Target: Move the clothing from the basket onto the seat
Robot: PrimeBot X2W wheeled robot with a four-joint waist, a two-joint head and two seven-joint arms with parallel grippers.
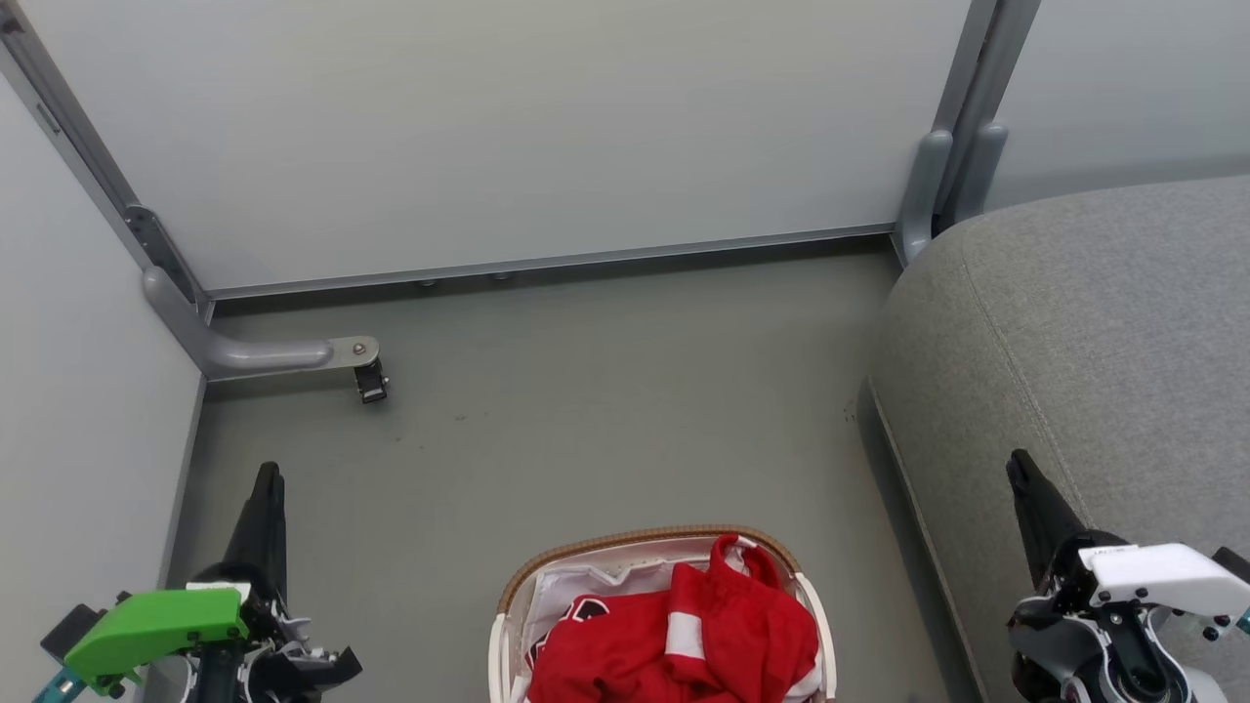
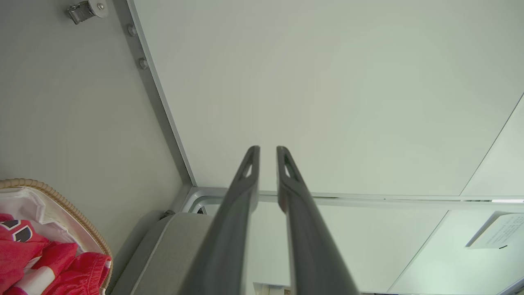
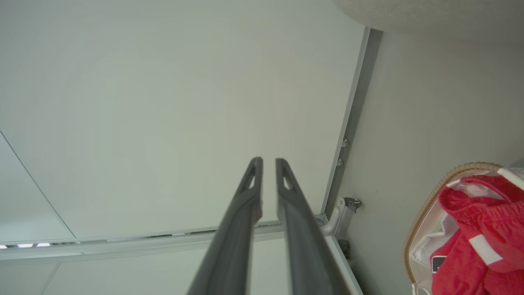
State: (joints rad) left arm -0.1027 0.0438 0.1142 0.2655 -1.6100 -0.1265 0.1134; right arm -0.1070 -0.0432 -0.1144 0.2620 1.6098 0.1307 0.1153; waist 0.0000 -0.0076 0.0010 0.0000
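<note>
From where I stand, the likeliest slip is the white liner [image 1: 571, 591] coming up with the clothing [image 1: 684, 635]. The red garments lie heaped in the basket [image 1: 625, 540] right against that cloth, and a deep pinch could catch both. The basket looks light, so a tug on snagged fabric might lift or tip it on the floor [image 1: 605, 391]. The two red pieces also seem bunched together. If only one is gripped properly, the other could trail and drop in the gap before reaching the seat [image 1: 1094, 322], which stands off to the robot's right, apart from the basket. Its rounded edge might let thin fabric slide off if it lands too near the rim.

The left jaws are drawn almost together, with only a slit between the long dark fingers [image 2: 245, 188], and they grasp nothing. The right jaws look the same, nearly clenched, with fingers [image 3: 245, 196] bare and clear of the clothing. Both would have to spread before reaching in.
</note>
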